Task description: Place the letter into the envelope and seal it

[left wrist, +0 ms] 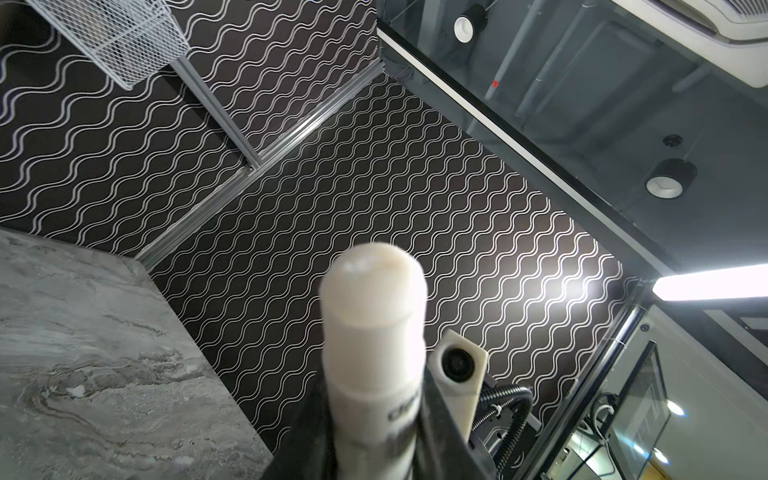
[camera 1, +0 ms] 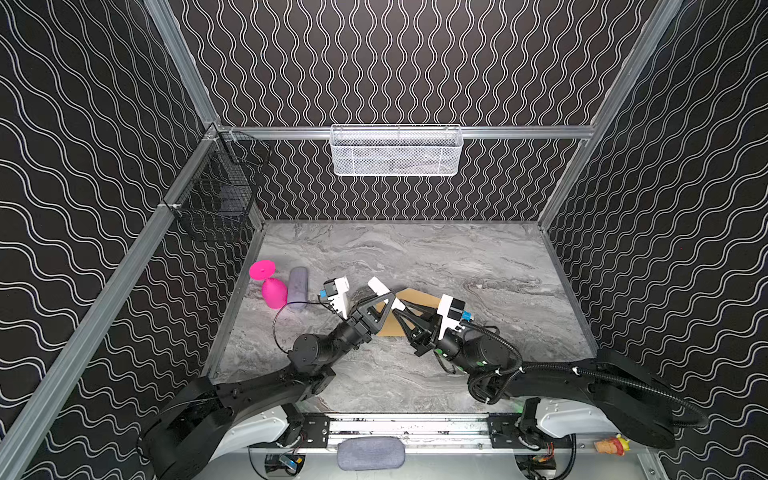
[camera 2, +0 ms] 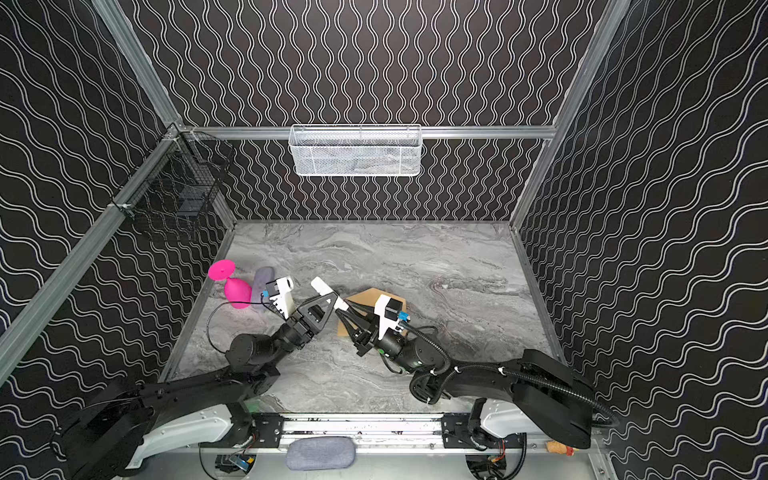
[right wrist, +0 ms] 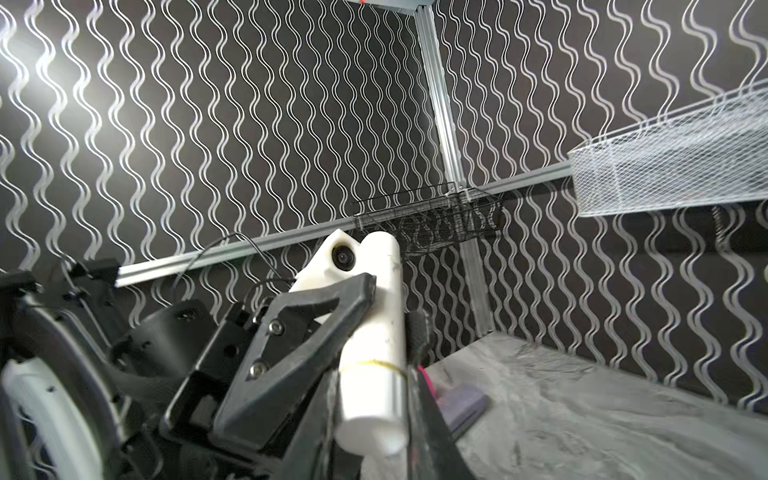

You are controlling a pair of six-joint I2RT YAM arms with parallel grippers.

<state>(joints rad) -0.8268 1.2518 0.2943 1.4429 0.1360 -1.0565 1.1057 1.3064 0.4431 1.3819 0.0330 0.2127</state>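
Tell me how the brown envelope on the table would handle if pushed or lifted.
The brown envelope lies flat and thin, so probably light and floppy if lifted by one edge. On the smooth marbled tabletop a push would likely slide it.

Brown envelope (camera 1: 419,297), seemingly flat, partly hidden

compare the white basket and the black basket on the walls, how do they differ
The white basket is fine mesh; the black basket is open wire grid. The white basket is long and shallow, the black basket shorter and deeper. The white basket hangs on the back rail, the black basket on the left rail. Both hang above the table.
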